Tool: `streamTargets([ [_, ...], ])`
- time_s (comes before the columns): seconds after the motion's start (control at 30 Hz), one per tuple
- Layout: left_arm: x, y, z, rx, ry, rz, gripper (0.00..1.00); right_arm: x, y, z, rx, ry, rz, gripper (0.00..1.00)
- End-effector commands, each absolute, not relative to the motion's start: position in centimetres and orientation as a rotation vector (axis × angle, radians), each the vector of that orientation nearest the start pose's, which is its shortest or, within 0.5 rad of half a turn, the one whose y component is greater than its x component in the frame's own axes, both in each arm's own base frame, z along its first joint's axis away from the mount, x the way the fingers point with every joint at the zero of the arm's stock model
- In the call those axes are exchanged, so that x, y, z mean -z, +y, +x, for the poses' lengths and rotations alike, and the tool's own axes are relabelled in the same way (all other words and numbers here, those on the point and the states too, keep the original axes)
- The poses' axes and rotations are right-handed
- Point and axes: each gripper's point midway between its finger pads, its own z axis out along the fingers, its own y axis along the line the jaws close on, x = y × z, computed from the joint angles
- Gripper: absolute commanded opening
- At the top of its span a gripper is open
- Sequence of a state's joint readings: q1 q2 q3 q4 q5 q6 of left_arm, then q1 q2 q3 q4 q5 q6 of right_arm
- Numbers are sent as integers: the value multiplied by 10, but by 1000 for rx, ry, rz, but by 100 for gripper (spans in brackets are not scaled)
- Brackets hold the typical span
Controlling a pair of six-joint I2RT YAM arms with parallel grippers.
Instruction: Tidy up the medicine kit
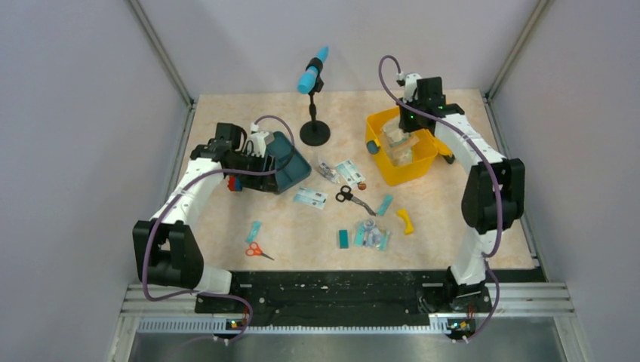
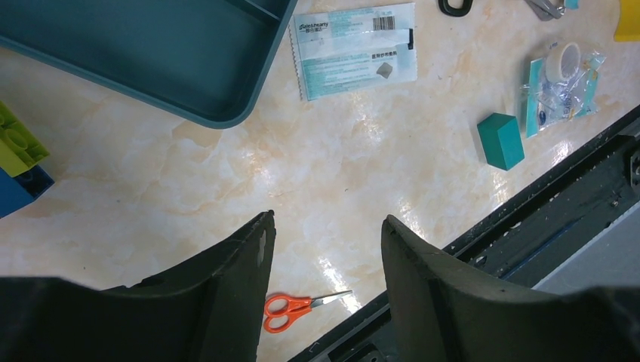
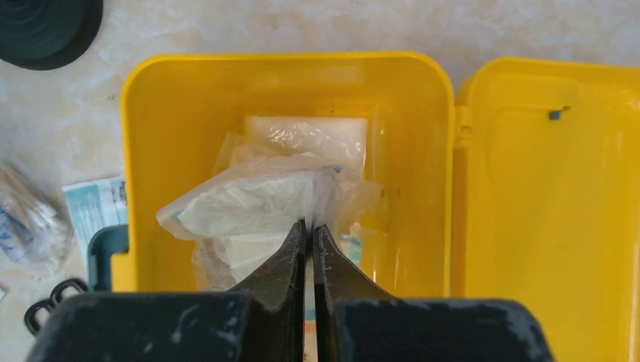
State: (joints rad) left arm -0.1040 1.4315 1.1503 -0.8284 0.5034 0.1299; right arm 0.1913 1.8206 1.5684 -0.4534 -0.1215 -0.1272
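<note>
Two arms at work: the right end effector, clenched, has its tips against a clear plastic packet inside the open yellow medicine kit, upper right of the overhead view. The left end effector, released and empty, hovers over the worktop beside the teal insert tray.

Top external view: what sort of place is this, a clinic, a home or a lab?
Most likely a robot lab test cell: left arm and right arm bolted to a metal rail, plain grey panels walling in the table, and a microphone on a stand.
</note>
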Motion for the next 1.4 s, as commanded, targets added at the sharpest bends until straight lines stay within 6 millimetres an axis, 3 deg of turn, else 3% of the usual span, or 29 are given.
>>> streamTargets([
  [0.0,-155,-107,297,624,2523,486,59,-171,118,526,-186,2198,-358,0],
  [0.3,-156,-103,294,596,2518,501,59,-122,117,560,-139,2259,-326,2],
  [0.4,-156,-103,294,594,2515,503,59,-117,114,560,-114,2270,-321,28],
  [0.5,-156,-104,294,597,2512,504,59,-135,113,556,-122,2248,-299,39],
  [0.77,-153,-107,295,621,2502,492,59,-233,129,528,-264,2085,-297,49],
  [0.87,-152,-108,297,628,2499,485,59,-251,156,508,-370,2034,-423,52],
  [0.93,-152,-108,297,632,2498,480,58,-247,181,492,-424,2008,-568,54],
  [1.17,-169,-109,287,632,2449,549,58,-210,264,439,-606,1921,-1029,55],
  [1.37,-189,-99,283,511,2305,541,60,-162,313,428,-635,1962,-1190,56],
])
